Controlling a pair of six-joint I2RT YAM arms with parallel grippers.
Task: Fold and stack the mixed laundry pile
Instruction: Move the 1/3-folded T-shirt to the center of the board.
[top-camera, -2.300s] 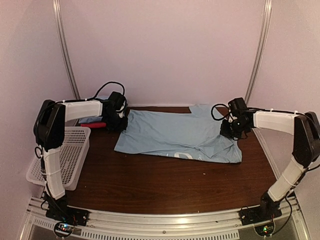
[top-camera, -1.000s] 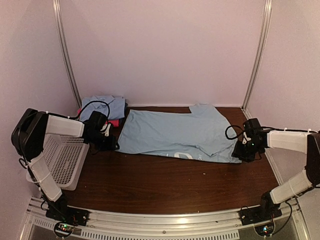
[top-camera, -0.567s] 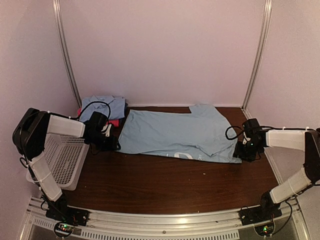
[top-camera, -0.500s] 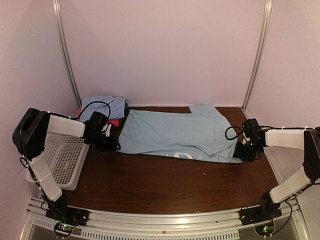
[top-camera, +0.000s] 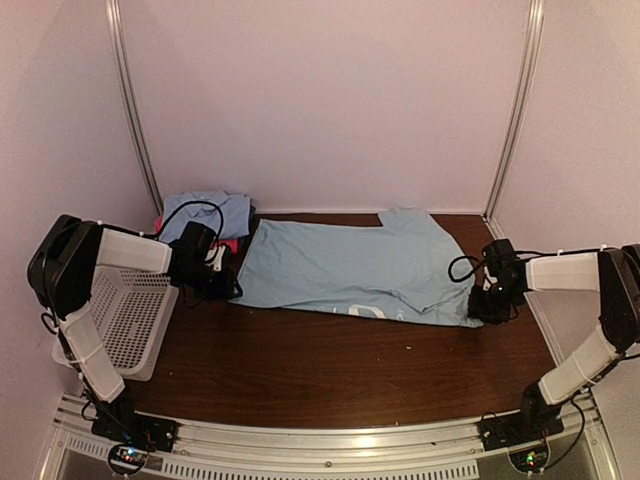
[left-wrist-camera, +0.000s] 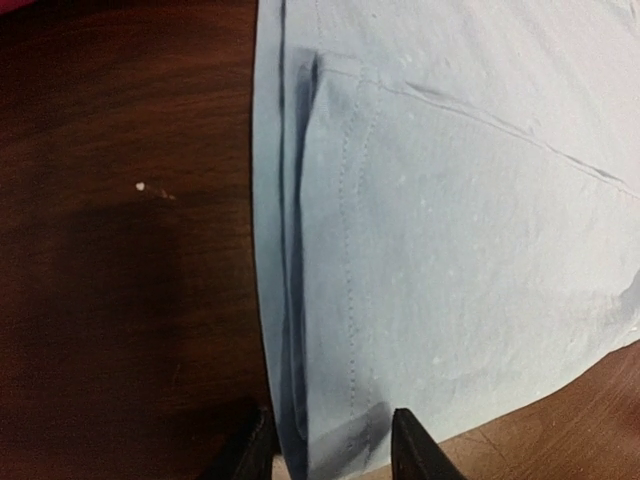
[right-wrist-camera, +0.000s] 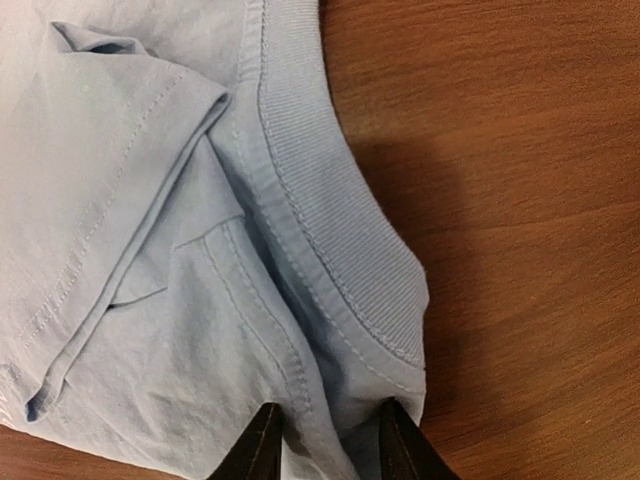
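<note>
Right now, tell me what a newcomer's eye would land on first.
A light blue shirt lies spread across the middle of the table. The left end effector and right end effector each sit at a near corner of it, jaws apart astride the edge. A folded blue stack sits far left, behind a white basket.

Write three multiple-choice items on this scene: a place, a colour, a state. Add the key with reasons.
1. Where does the white perforated basket sit? A) at the table's left edge B) at its far right corner C) at its centre
2. What colour is the large shirt? A) magenta B) light blue C) white
3. How does that shirt lie? A) bundled in the basket B) lifted off the table C) flat on the table
Key: 1 A, seen from above; 2 B, in every view; 3 C, it rests on the table.
</note>
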